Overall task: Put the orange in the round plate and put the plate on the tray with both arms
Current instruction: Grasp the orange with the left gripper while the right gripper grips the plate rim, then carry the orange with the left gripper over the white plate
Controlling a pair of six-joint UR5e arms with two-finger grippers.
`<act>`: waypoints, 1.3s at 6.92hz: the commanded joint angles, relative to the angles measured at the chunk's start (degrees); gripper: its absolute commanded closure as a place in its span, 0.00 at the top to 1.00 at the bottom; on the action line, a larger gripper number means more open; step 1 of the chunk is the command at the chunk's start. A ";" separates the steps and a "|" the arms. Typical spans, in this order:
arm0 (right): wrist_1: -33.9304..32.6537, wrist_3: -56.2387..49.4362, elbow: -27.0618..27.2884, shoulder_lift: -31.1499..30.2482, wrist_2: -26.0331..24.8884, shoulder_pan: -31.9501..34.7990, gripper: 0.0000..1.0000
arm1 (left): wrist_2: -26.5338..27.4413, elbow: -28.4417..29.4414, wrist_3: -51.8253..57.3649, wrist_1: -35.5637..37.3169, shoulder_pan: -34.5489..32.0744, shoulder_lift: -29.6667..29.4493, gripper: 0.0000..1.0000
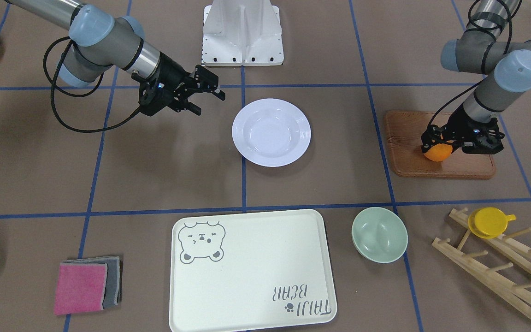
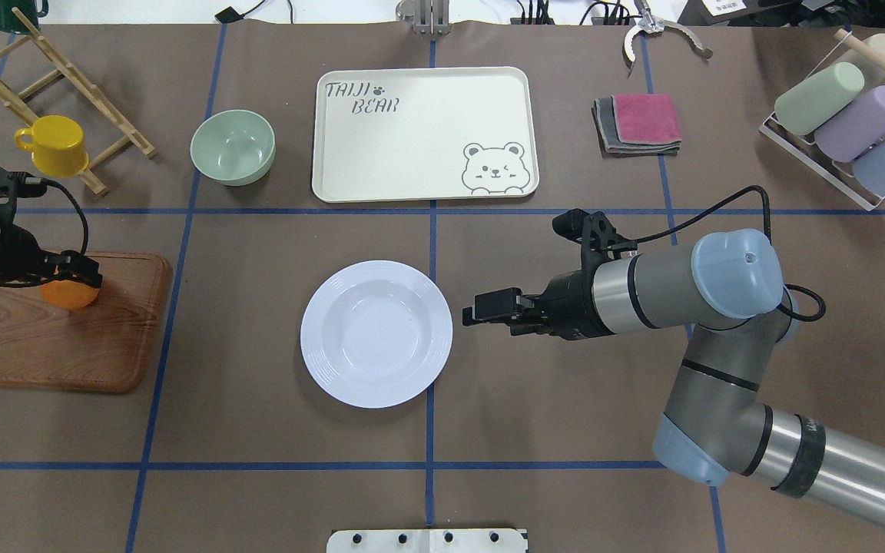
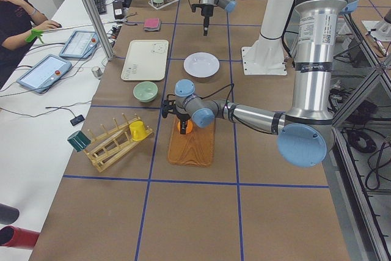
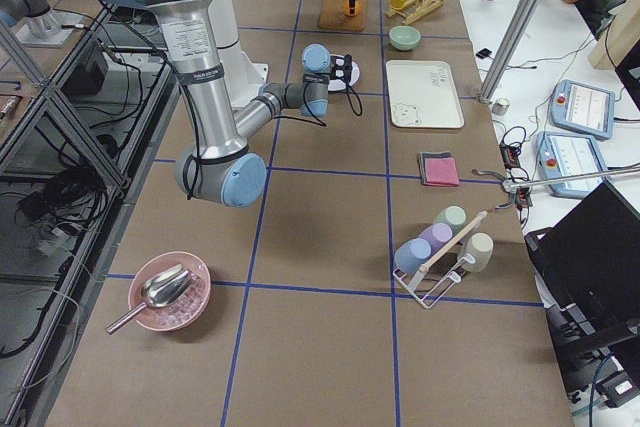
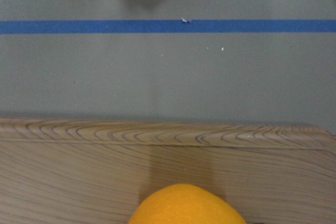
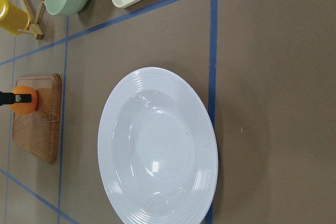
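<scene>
fearing a slip, we see our left arm (image 1: 482,99) with its jaws astride the orange (image 1: 436,154) on the wooden board (image 1: 450,168). we cannot tell whether they pinch it yet. a shallow hold on that round skin could let it roll away. our right arm (image 1: 122,46) hovers with jaws apart beside the round plate (image 1: 271,132). the orange has no long axis and its stem end is hidden.

A brown-covered table (image 2: 258,430), ruled with blue tape (image 2: 432,253), carries a white round plate (image 2: 327,376) near its middle. Beyond the plate, away from the robot, lies a cream tray (image 2: 412,138), with a pale green bowl (image 2: 233,147) and wooden rack (image 2: 121,123) toward the robot's left, folded cloths (image 2: 642,123) and a rack of pastel cups (image 2: 846,123) toward its right. A wooden board (image 2: 66,346) sits well off the plate's side, on the robot's left.
</scene>
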 commanded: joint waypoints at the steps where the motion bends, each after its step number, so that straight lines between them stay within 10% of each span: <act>1: 7.30 0.23 -6.21 2.29 -2.09 -0.06 0.94 | 0.14 -6.24 -1.89 12.73 0.00 -7.13 0.72; 5: 16.82 2.52 -13.10 4.50 -5.44 -0.76 0.92 | 5.91 -10.32 -17.79 31.78 9.11 -26.39 0.72; 9: 18.86 2.61 -16.18 6.86 -11.23 -3.74 0.88 | 11.75 -5.94 -26.32 33.49 18.88 -34.85 0.76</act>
